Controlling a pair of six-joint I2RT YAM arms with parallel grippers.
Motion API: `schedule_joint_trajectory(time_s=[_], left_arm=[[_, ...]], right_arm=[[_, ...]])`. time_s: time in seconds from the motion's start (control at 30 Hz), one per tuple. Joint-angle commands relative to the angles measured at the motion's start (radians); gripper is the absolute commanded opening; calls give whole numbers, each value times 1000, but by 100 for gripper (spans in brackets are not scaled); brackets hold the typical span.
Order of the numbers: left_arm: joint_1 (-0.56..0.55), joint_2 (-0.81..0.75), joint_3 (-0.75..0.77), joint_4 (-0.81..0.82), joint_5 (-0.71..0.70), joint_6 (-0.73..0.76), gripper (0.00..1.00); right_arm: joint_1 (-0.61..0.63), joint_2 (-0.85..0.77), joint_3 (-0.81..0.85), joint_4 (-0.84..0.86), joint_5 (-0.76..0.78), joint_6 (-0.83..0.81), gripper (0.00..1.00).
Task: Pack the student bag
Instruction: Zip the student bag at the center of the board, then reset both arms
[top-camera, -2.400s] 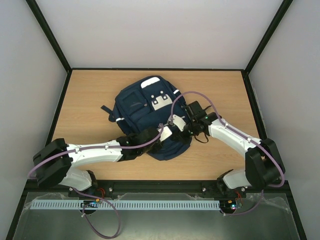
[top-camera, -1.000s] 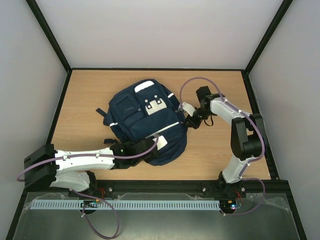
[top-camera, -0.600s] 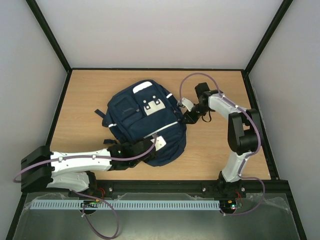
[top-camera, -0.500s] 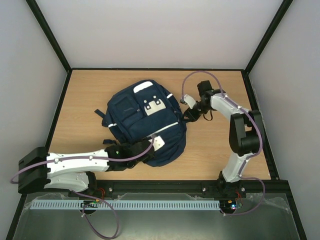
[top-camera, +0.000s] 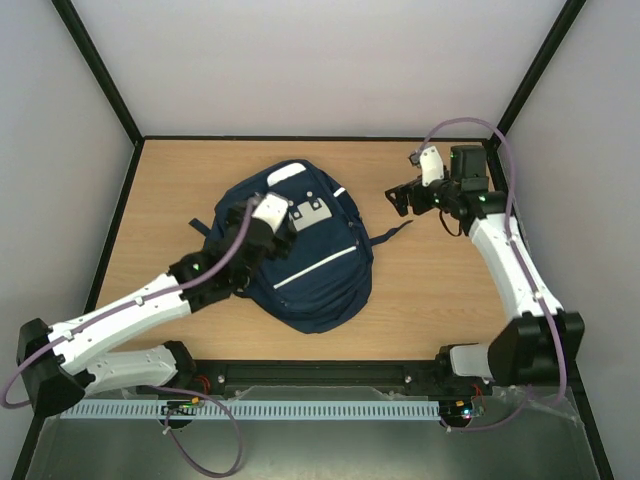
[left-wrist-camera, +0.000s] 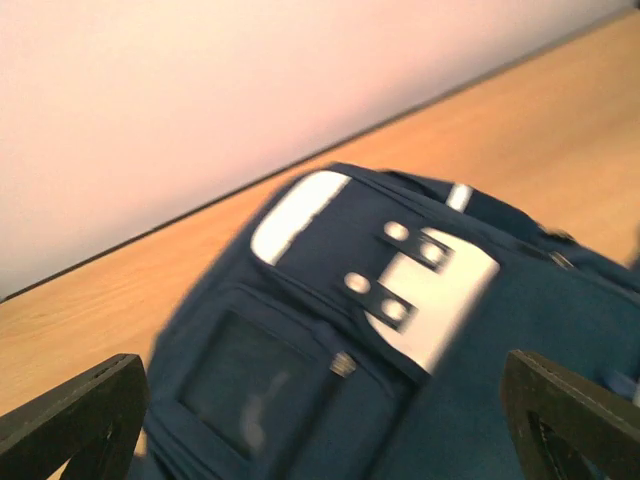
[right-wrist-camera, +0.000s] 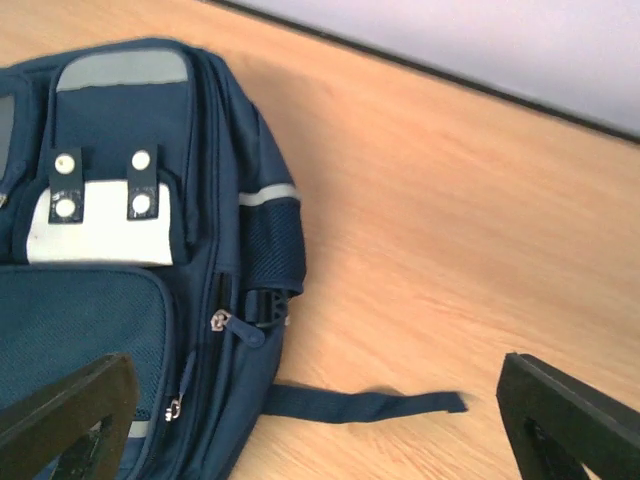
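Note:
The student bag (top-camera: 312, 268) lies flat, front up, in the middle of the wooden table, its grey-white patch (top-camera: 312, 210) towards the far end. My left gripper (top-camera: 283, 228) hovers over the bag's upper left part. It is open, and in the left wrist view the bag (left-wrist-camera: 400, 330) fills the wide gap between the fingers (left-wrist-camera: 75, 420). My right gripper (top-camera: 408, 200) is open above bare table just right of the bag's top. The right wrist view shows the bag (right-wrist-camera: 100, 330) at the left and a loose strap (right-wrist-camera: 360, 403) lying on the wood.
Black frame rails (top-camera: 310, 138) and pale walls close in the wooden table (top-camera: 440, 290) at the back and on both sides. The loose strap (top-camera: 392, 233) trails off the bag's right edge. A short dark strap (top-camera: 202, 227) sticks out at the bag's left.
Both grippers have opened and let go of the bag. The left one rose from the bag's near edge to its upper left; the right one pulled back towards the far right.

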Motion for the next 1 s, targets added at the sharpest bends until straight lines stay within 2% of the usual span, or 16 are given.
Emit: schedule_joint_trajectory(time_s=[0.0, 0.07, 0.13, 0.2, 0.27, 0.4, 0.47, 0.57, 0.8, 0.97], left_arm=[[126, 6, 79, 3, 23, -51, 99], [174, 14, 98, -4, 34, -95, 99], [216, 12, 101, -7, 99, -117, 99], [242, -2, 67, 11, 138, -127, 99], [255, -22, 19, 35, 126, -154, 99], [265, -118, -86, 67, 54, -229, 99], [265, -175, -125, 92, 48, -224, 99], [265, -220, -155, 122, -19, -213, 99], [266, -151, -148, 104, -164, -220, 99], [266, -138, -144, 101, -179, -224, 99]], right_arm=[[3, -123, -89, 84, 122, 166, 99], [2, -160, -116, 104, 122, 220, 99], [2, -185, -136, 117, 60, 267, 99], [3, -228, -197, 186, 74, 385, 99], [3, -285, -286, 268, 122, 477, 99], [3, -397, -455, 409, 174, 557, 99], [3, -445, -536, 462, 199, 532, 99], [3, -433, -543, 460, 265, 520, 99], [3, -425, -535, 458, 241, 530, 99], [3, -428, -546, 458, 227, 519, 99]])
